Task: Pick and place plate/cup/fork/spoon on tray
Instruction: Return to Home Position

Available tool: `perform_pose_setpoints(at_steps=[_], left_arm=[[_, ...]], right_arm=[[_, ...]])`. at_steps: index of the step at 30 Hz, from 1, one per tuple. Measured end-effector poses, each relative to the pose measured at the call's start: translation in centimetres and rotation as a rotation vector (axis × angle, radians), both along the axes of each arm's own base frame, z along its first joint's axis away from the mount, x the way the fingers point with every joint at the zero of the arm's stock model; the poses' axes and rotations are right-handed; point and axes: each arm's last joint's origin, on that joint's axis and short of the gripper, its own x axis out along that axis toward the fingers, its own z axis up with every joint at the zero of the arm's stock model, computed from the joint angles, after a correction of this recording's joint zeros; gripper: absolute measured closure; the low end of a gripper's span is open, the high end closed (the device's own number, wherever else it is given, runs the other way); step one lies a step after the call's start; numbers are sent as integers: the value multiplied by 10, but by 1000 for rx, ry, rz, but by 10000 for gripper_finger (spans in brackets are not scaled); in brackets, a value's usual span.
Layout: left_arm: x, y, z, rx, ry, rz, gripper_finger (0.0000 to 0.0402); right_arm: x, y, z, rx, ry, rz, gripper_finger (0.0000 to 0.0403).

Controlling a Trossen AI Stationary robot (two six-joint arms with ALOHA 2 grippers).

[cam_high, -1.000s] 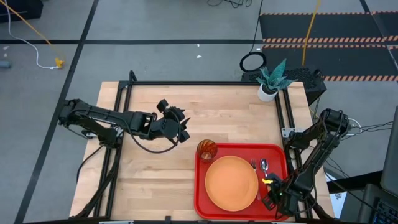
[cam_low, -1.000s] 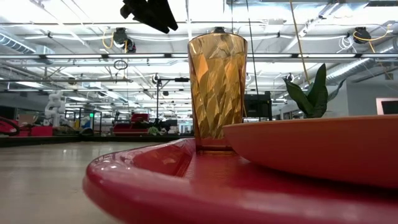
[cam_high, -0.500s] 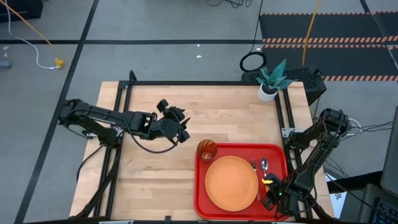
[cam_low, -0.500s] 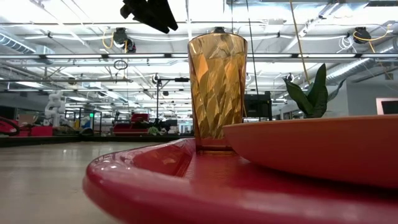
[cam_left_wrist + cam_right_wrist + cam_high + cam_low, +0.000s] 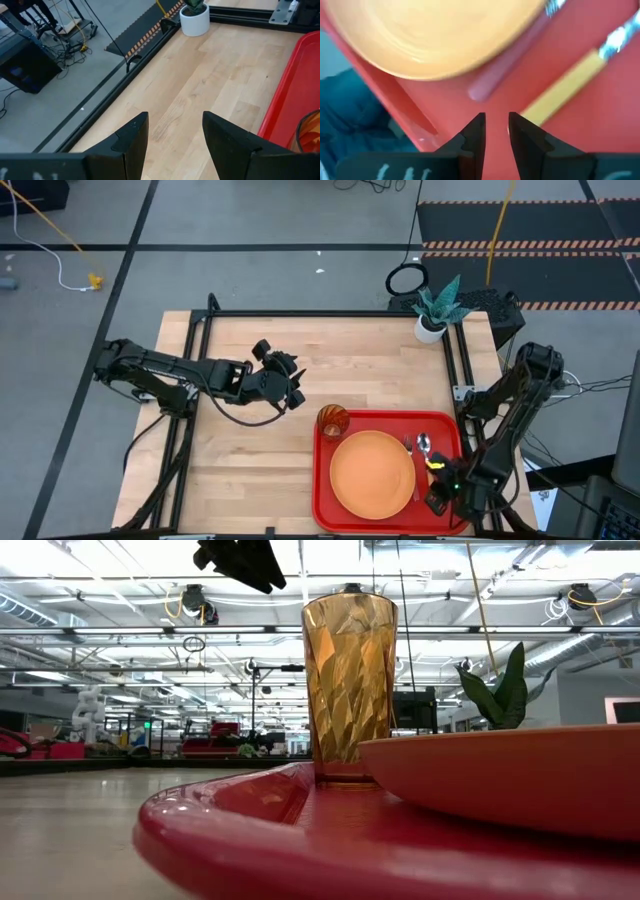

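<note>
The red tray lies at the table's near right. On it rest the orange plate, flat in the middle, and the amber cup, upright in the far left corner. The fork and the spoon lie side by side right of the plate. My right gripper hovers over the tray's near right corner, narrowly open and empty, just off the fork's pink handle and the spoon's orange handle. My left gripper is open and empty above the table, left of the cup.
A white pot with a green plant stands at the table's far right corner. A dark metal frame runs along the table's edges. Bare wood lies left of the tray and beyond it.
My right gripper has risen a little over the tray's near right corner, and that arm's elbow has shifted. The things on the tray and my left arm have kept still.
</note>
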Motion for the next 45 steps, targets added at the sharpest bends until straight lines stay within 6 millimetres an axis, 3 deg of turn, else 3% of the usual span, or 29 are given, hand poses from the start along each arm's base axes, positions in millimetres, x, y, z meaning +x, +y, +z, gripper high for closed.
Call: perform_pose_setpoints(at_steps=[8,14,24,30,35,41,45], left_arm=[[0,0,0,37,35,-28,211],[0,-1,-1,22,52,-64,211],[-4,-3,1,-79,52,-150,211],[-9,-8,-6,-113,150,-196,215],[-17,-14,-11,-139,201,-161,281],[-19,-23,-24,-67,227,-188,389],[-16,-20,-36,-36,223,-208,389]], right_arm=[[-1,-21,23,-259,-306,221,333],[-7,-47,44,-559,-472,417,390],[-19,-94,85,-732,-668,505,401],[-21,-117,104,-888,-770,486,402],[-22,-132,113,-925,-793,498,402],[-23,-140,96,-951,-820,556,403],[-25,-148,83,-950,-865,568,403]])
